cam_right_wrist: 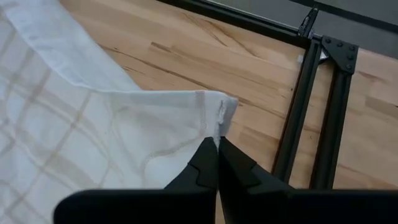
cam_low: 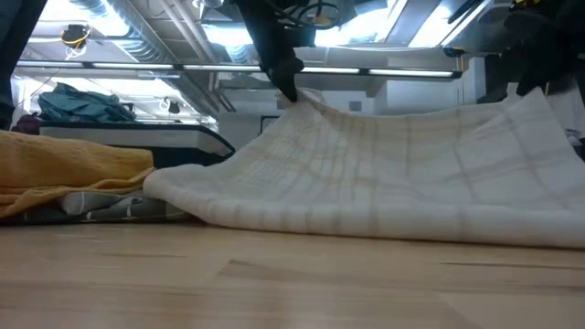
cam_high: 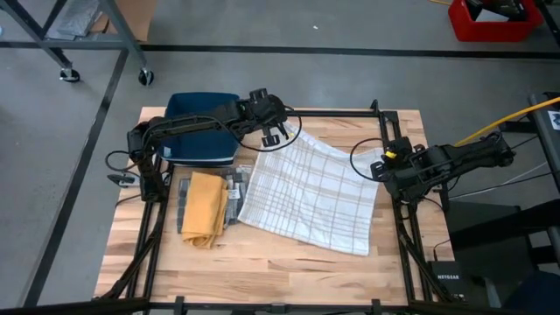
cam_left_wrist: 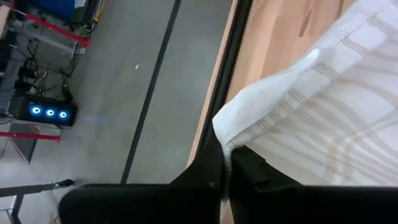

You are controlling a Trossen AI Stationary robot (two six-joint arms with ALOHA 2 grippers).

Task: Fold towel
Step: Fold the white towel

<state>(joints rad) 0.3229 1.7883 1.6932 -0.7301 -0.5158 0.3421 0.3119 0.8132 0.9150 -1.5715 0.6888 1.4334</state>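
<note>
A white towel with beige checks lies spread across the middle of the table, its far part raised. My left gripper is shut on the towel's far left corner, above the table's far edge. My right gripper is shut on the towel's far right corner, near the table's right edge. In the low view the towel slopes from both raised corners down to its near edge, which rests on the table. My left gripper pinches the towel's far left corner between its two shut fingers. The corner is lifted off the table and the cloth runs down from it. My right gripper pinches the towel's far right corner between its two shut fingers. That corner is lifted above the wood, and the cloth spreads away from it toward the table's middle.
A folded yellow cloth lies on a grey patterned cloth at the table's left. A dark blue case sits at the far left. The black frame rails run along the table's far and right edges.
</note>
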